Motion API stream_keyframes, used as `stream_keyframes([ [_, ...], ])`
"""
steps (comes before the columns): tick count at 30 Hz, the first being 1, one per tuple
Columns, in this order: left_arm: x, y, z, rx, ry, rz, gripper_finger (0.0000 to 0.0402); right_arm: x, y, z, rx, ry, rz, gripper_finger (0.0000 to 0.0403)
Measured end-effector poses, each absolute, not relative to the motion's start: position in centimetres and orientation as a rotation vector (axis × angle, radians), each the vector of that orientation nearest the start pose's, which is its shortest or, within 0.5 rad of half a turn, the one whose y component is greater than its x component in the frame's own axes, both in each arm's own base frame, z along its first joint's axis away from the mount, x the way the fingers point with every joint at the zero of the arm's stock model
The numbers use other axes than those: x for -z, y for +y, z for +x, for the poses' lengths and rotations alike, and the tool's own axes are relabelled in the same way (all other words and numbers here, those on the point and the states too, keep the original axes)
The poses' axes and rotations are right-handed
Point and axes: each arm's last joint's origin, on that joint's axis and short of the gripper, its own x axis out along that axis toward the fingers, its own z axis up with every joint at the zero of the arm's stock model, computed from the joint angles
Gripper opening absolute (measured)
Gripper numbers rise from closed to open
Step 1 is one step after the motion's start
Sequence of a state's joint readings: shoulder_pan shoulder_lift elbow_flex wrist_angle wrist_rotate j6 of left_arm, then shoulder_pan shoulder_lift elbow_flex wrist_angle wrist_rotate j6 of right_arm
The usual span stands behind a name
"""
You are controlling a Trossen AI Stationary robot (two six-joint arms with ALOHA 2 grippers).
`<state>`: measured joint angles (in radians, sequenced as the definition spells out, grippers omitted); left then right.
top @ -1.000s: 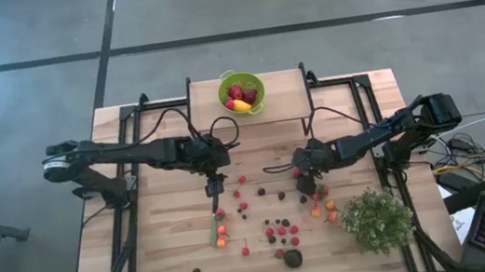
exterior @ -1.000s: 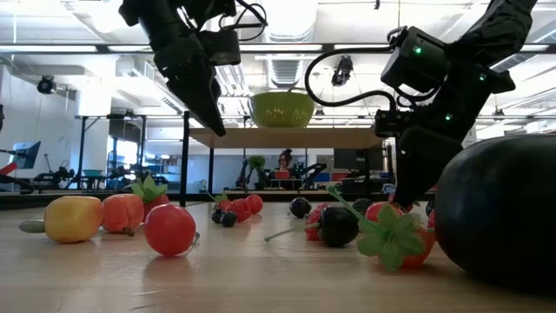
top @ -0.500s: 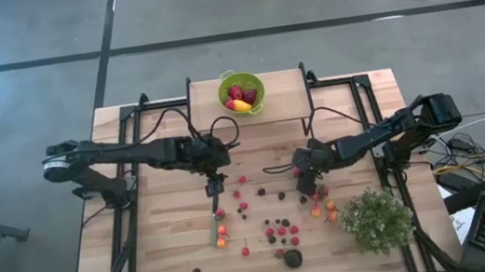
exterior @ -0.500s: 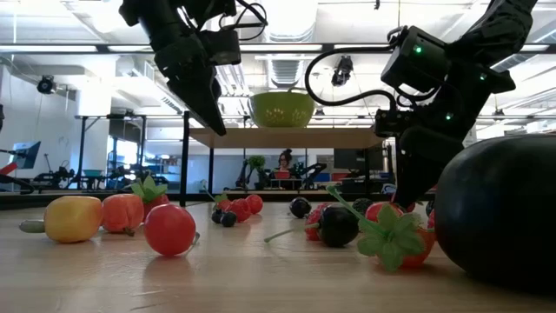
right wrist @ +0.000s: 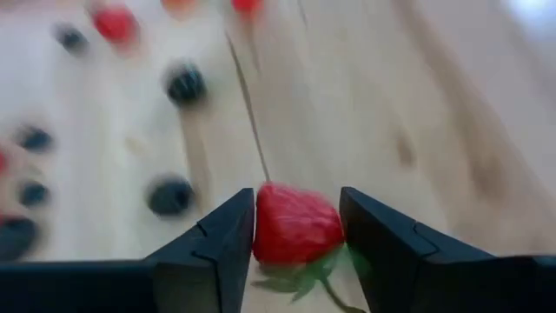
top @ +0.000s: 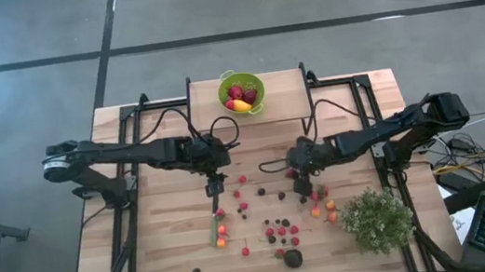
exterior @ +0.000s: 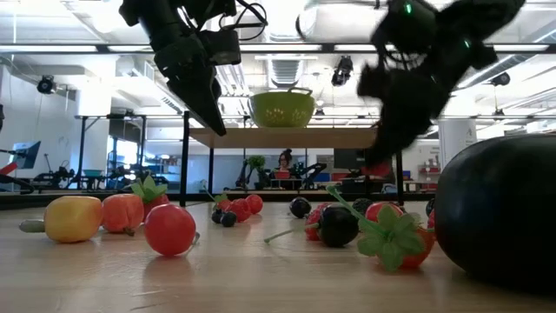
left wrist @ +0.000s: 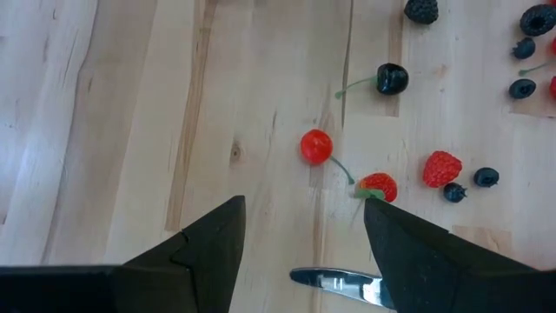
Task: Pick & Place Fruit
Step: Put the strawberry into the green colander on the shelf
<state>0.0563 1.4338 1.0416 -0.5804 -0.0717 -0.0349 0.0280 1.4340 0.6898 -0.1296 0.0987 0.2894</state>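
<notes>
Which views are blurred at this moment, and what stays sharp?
Right wrist view: table and berries smeared, only the held strawberry fairly crisp. Low view: right gripper motion-blurred, the big dark fruit looming close. Left wrist view and high view are sharp.

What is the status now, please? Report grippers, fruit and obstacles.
Right gripper shut on strawberry, lifted off table. Left gripper open, empty. Green bowl on shelf, path clear.

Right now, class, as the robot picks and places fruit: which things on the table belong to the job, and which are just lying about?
Part of the job:
- strawberry between the right gripper's fingers
- loose fruit scattered on the table
- green bowl already holding fruit
- left gripper, open above the berries

Just lying about:
- green-handled knife
- bushy plant
</notes>
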Motion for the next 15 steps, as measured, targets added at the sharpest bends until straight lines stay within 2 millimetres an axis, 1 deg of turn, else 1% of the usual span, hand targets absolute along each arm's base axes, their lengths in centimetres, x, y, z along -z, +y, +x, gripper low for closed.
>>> stream_keyframes([
  [4, -24.7, 1.8, 28.7, -0.135, 0.967, -0.024, 0.0241, -20.7, 0.4, 27.8, 0.143, 0.732, 0.135, 0.0167],
  [8, -24.7, 1.8, 28.8, -0.134, 0.966, -0.024, 0.0241, -25.1, 0.0, 28.6, 0.119, 0.614, 0.054, 0.0146],
  [12, -24.7, 1.8, 28.8, -0.135, 0.962, -0.025, 0.0241, -29.0, -0.6, 28.6, 0.117, 0.575, -0.006, 0.012],
  [15, -24.8, 1.8, 28.8, -0.135, 0.957, -0.024, 0.0241, -31.4, -0.8, 28.6, 0.117, 0.557, -0.046, 0.0104],
])
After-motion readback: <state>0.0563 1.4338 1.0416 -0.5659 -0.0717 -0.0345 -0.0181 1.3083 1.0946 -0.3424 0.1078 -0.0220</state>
